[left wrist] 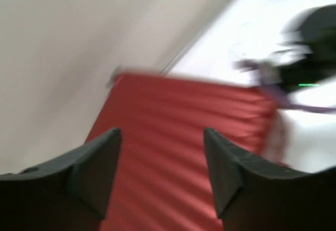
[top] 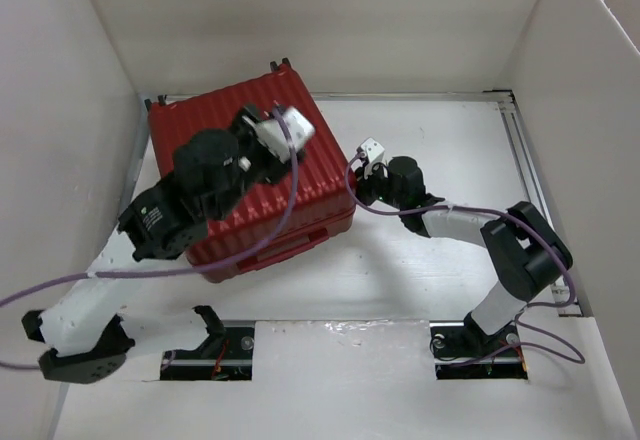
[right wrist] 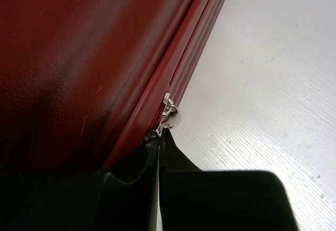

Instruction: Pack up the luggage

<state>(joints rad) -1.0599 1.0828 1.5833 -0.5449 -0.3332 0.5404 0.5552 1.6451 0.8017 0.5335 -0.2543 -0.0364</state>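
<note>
The luggage (top: 318, 192) lies flat and closed on the table, dark-red ribbed shell up. My left gripper (left wrist: 163, 134) hovers over the ribbed top (left wrist: 184, 136), open, with nothing between its fingers; that view is blurred. In the top view the left gripper (top: 268, 120) hangs over the case's far half. My right gripper (right wrist: 159, 136) is at the case's right side (right wrist: 79, 68), shut on the silver zipper pull (right wrist: 169, 110) at the seam. From above, the right gripper (top: 360, 182) touches the case's right edge.
White walls (top: 60, 110) enclose the table on the left, back and right. A metal rail (top: 420, 96) runs along the back edge. Purple cables (top: 290, 195) trail from both arms across the case and the table (top: 440, 150).
</note>
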